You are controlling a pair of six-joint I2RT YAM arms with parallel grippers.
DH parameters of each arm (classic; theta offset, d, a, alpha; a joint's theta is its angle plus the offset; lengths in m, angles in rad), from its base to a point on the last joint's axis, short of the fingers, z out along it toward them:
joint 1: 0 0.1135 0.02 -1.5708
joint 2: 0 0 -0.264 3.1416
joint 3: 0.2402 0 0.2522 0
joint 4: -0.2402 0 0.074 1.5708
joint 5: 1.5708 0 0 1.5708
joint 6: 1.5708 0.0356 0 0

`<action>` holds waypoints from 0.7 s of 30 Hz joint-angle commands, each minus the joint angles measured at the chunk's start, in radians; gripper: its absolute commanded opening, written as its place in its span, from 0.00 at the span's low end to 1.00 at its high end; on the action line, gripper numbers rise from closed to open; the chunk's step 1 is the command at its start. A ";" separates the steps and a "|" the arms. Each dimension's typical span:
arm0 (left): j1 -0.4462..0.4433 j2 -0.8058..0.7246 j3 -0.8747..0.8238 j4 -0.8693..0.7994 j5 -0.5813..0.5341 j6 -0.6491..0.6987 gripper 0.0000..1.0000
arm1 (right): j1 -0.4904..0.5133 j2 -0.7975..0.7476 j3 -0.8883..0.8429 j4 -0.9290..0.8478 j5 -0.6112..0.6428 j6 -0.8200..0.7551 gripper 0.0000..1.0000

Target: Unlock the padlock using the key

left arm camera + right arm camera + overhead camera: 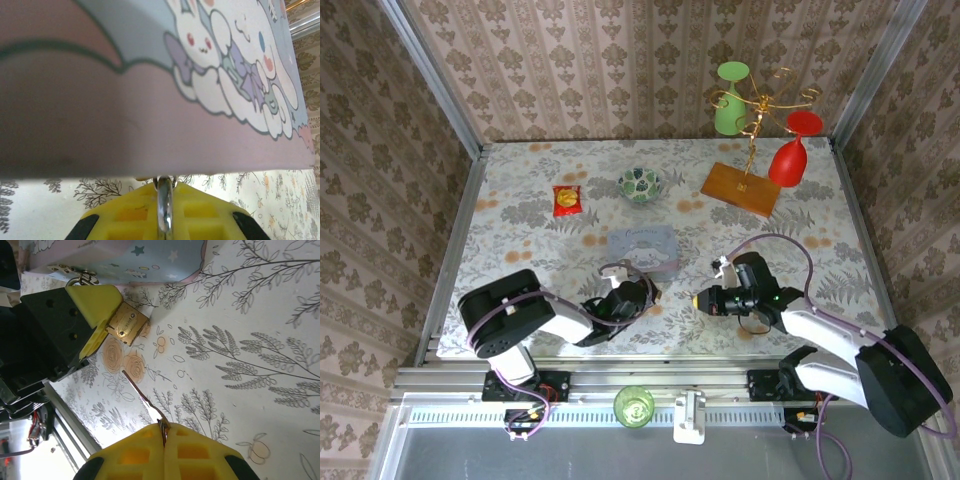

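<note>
At the far left of the flowered tablecloth (520, 240) lies a glossy red-and-yellow snack packet (566, 200). Nearer the arms, the left gripper (642, 293) reaches toward the middle of the table. Its yellow, waffle-moulded fingertips are closed on the padlock (126, 326).

In the left wrist view the thin, shiny silver shackle (164, 210) stands upright, pinched between those tips. It sits right against the lower edge of the tin (150, 100), a flat rectangular box in matte pink and pale blue, printed with cartoon rabbits.

In the right wrist view the padlock's body is a small, squarish brass block with a brushed face. It juts out from under the left gripper's yellow pad (95, 297) and sits just beside the tin's rounded corner (125, 260), low over the cloth. I cannot tell whether it touches the cloth.

Behind the tin stands a round, patterned bowl (640, 185).

To the right, the key (142, 396) shows as a thin, coppery metal strip seen edge-on. Its tip points at the brass body, near it but clearly apart. The right gripper (164, 432) has its yellow tips pressed together on the key's other end, and it faces the left gripper across a small gap (695, 300).

At the far right, a wooden base (740, 187) carries a gold wire rack. A green glass (730, 100) and a red glass (790, 155) hang on the rack.
</note>
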 commanded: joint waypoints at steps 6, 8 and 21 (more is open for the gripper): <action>0.030 -0.026 -0.039 0.099 0.084 -0.025 0.00 | 0.032 0.093 -0.003 0.133 -0.085 0.049 0.00; 0.032 -0.015 -0.054 0.168 0.087 -0.056 0.00 | 0.037 0.127 0.004 0.155 -0.107 0.060 0.00; 0.054 0.043 -0.088 0.434 0.123 -0.163 0.00 | 0.066 0.361 0.057 0.377 -0.236 0.159 0.00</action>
